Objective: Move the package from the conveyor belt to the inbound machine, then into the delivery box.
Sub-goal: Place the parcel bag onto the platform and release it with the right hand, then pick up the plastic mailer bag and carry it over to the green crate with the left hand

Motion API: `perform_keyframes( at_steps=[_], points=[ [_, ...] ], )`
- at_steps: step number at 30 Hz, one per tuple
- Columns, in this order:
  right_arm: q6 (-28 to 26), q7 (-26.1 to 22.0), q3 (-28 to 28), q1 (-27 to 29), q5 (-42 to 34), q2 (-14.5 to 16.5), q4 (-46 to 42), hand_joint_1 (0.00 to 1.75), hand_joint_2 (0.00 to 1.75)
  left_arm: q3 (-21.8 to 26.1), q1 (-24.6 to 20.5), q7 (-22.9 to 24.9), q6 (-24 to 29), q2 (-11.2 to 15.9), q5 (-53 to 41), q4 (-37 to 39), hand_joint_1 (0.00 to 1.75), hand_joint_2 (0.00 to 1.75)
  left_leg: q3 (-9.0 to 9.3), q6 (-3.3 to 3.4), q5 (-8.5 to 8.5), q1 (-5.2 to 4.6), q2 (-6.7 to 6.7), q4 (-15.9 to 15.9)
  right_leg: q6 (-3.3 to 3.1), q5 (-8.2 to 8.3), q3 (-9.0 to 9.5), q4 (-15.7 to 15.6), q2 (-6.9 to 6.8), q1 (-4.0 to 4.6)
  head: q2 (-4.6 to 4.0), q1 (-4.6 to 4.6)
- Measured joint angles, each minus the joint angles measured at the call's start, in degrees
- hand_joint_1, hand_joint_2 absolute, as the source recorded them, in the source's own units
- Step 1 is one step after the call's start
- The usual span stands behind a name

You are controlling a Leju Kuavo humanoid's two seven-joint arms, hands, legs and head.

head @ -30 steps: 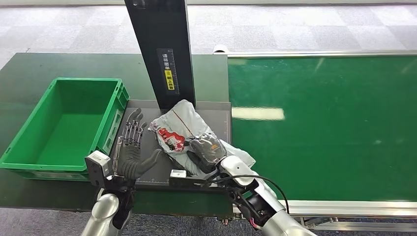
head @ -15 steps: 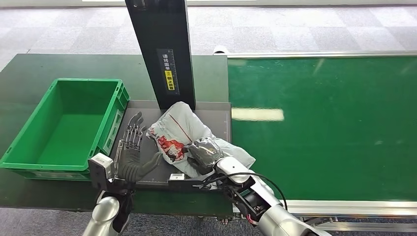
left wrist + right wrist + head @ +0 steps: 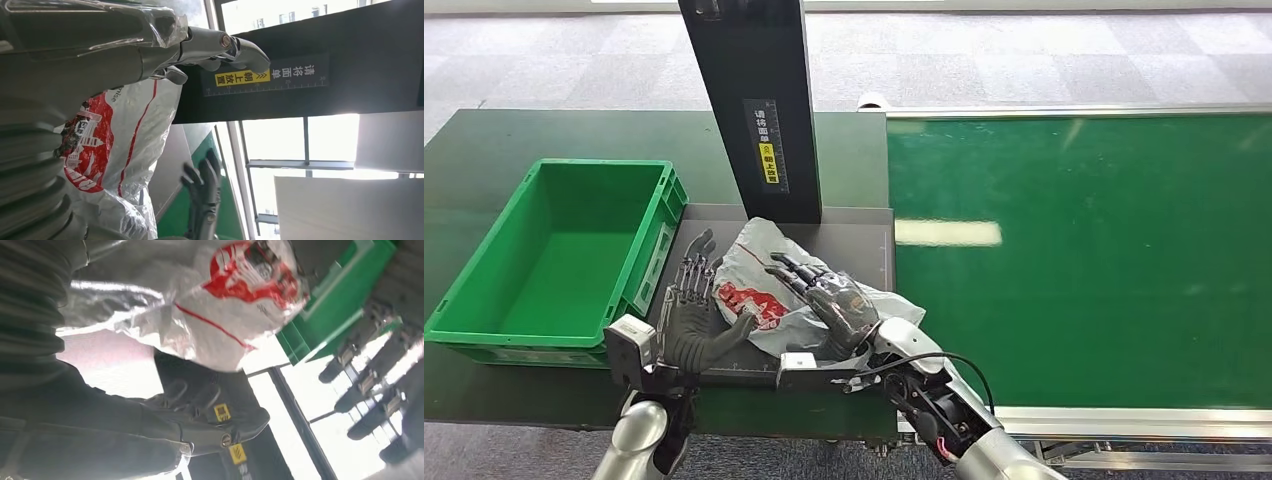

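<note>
The package [image 3: 759,290], a white plastic bag with a red print, lies crumpled on the inbound machine's dark plate [image 3: 864,240], in front of its black post [image 3: 759,100]. My right hand [image 3: 829,298] is above the bag with its fingers stretched out flat and gripping nothing. My left hand [image 3: 689,312] stands upright at the bag's left side, fingers spread, its thumb touching the bag's edge. The left wrist view shows the bag [image 3: 115,150] close to the palm. In the right wrist view the bag [image 3: 220,305] sits beyond the hand, with the left hand's fingers [image 3: 370,375] past it.
An open green delivery box [image 3: 554,250] stands just left of the plate, on the dark green table [image 3: 484,150]. The green conveyor belt [image 3: 1084,260] runs off to the right with nothing on it. The green box [image 3: 345,295] also shows behind the bag.
My right hand's fingers have uncurled from the package and now are lifting clear of it. The package has slid left against my left hand's thumb and settled lower.
</note>
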Motion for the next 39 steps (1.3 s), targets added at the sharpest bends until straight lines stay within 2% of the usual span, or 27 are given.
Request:
perform_keyframes(
  at_steps=[9,16,20,26,32,36,39],
  points=[
    [0.99,-1.12,-2.01,0.29,-2.61,-0.16,-2.57,0.0,1.75,0.0,-0.16,-0.01,0.02,-0.07,-0.01,0.04,0.0,1.75,0.0,0.0,0.0,0.0,0.0,0.0,0.0,0.0,-0.01,0.0,0.0,0.0,0.01,-0.01],
    [12.41,-7.1,-4.9,1.88,-17.04,-0.7,-6.1,0.0,1.75,0.0,-0.21,-0.08,0.04,-0.15,-0.01,0.23,0.0,1.75,-0.01,0.0,0.0,0.0,-0.01,0.0,0.0,0.0,-0.01,0.0,0.0,0.0,0.01,-0.01],
    [14.55,-7.53,-6.24,2.55,-20.27,-1.38,-9.02,0.0,1.75,0.0,-0.3,-0.09,0.04,-0.27,-0.02,0.45,0.0,1.75,0.0,0.0,0.0,0.0,0.01,0.0,0.0,0.0,-0.01,-0.01,0.0,0.0,0.0,-0.01],
    [12.08,-7.45,-9.28,3.58,-24.87,-2.62,-14.29,0.0,1.75,0.02,-0.31,-0.17,0.08,-0.39,0.23,0.49,0.0,1.75,-0.01,0.0,0.0,0.0,-0.01,0.0,0.0,0.0,-0.01,-0.01,0.0,0.0,0.01,-0.01],
    [9.38,-5.76,-18.14,4.35,-28.12,-4.08,-20.01,0.0,1.75,0.04,0.41,0.56,0.22,-0.43,0.61,0.27,0.0,1.75,-0.02,0.0,-0.01,-0.01,-0.01,0.01,0.01,0.0,0.0,-0.01,0.0,-0.02,0.01,-0.01],
    [7.56,-5.37,-23.02,6.07,-28.24,-4.58,-22.54,0.0,1.75,0.04,0.86,0.22,2.33,-0.54,-2.0,0.24,0.0,1.75,-0.02,0.0,-0.01,-0.01,-0.03,0.01,0.0,0.0,-0.01,-0.02,0.0,-0.02,0.01,-0.01],
    [6.71,-5.23,-25.55,7.45,-27.74,-4.78,-24.05,0.0,1.75,-0.15,0.68,0.43,5.4,-0.54,-7.46,0.52,0.0,1.75,-0.02,0.0,-0.01,-0.01,-0.01,0.01,0.0,0.0,-0.01,-0.02,0.0,-0.01,0.01,-0.01]
  ],
)
